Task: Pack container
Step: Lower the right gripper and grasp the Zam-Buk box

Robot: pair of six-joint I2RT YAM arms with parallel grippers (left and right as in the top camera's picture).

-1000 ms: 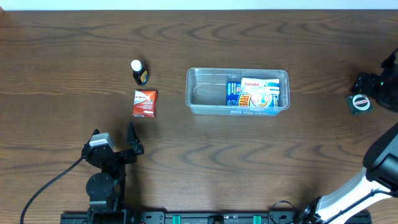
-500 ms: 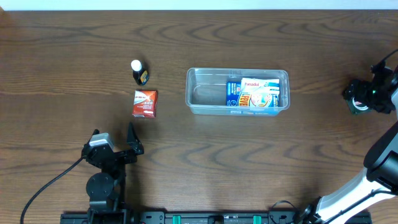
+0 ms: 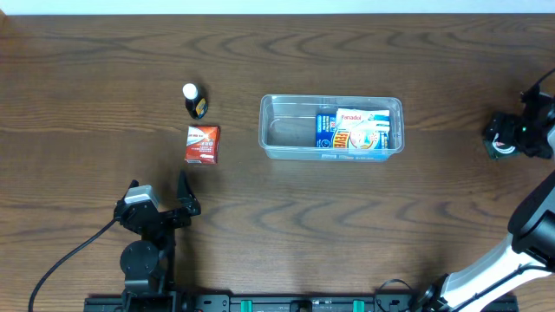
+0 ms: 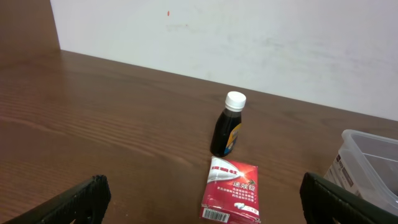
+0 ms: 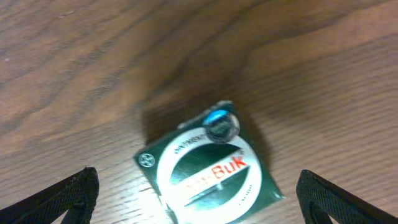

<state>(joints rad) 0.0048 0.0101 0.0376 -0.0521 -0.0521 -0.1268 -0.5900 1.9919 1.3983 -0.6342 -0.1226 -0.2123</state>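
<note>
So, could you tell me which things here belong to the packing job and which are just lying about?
Job: clear plastic rectangular container; blue printed boxes inside it; dark bottle, white cap; red flat box; green square packet.
Lying about: black trailing cable.

Overhead top-down; left wrist low, level, container (image 4: 371, 155) in both; right wrist close-up

Dark wood-grain table (image 3: 104, 78), smooth with a soft sheen. Clear, glossy plastic container (image 3: 329, 99). Dark shiny bottle (image 4: 226, 130) with a white ribbed plastic cap (image 4: 236, 99). Red cardboard box (image 4: 231, 190), lightly glossy. Green pack (image 5: 208, 177), glossy printed face.
</note>
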